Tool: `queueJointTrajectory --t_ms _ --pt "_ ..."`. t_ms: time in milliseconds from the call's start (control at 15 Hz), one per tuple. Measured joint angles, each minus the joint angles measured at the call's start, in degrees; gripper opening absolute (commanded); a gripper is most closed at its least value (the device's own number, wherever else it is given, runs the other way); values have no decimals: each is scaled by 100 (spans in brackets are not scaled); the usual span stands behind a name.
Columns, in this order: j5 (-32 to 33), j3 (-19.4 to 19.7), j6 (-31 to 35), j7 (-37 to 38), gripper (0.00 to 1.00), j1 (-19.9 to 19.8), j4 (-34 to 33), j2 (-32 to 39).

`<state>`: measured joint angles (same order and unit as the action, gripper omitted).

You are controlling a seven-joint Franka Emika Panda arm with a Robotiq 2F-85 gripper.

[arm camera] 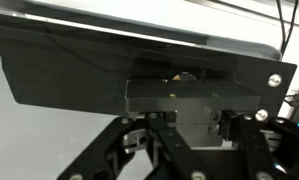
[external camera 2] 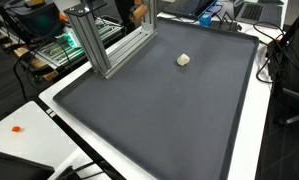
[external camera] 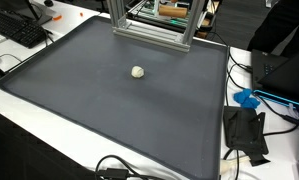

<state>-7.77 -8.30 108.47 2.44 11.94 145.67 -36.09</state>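
Ball (external camera: 138,72) on mat (external camera: 89,120), frame (external camera: 154,30) at mat's far edge

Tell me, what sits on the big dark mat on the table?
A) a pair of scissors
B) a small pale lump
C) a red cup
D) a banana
B: both exterior views show a small pale lump resting on the dark mat, out in its open middle part.
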Motion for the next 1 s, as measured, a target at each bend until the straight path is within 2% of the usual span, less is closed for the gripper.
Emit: queueJointTrajectory --t_ms 533,1000 --pt "0 136 -464 -4 24 -137 -673 70" --pt "27 160 -474 -32 24 -352 -1142 390"
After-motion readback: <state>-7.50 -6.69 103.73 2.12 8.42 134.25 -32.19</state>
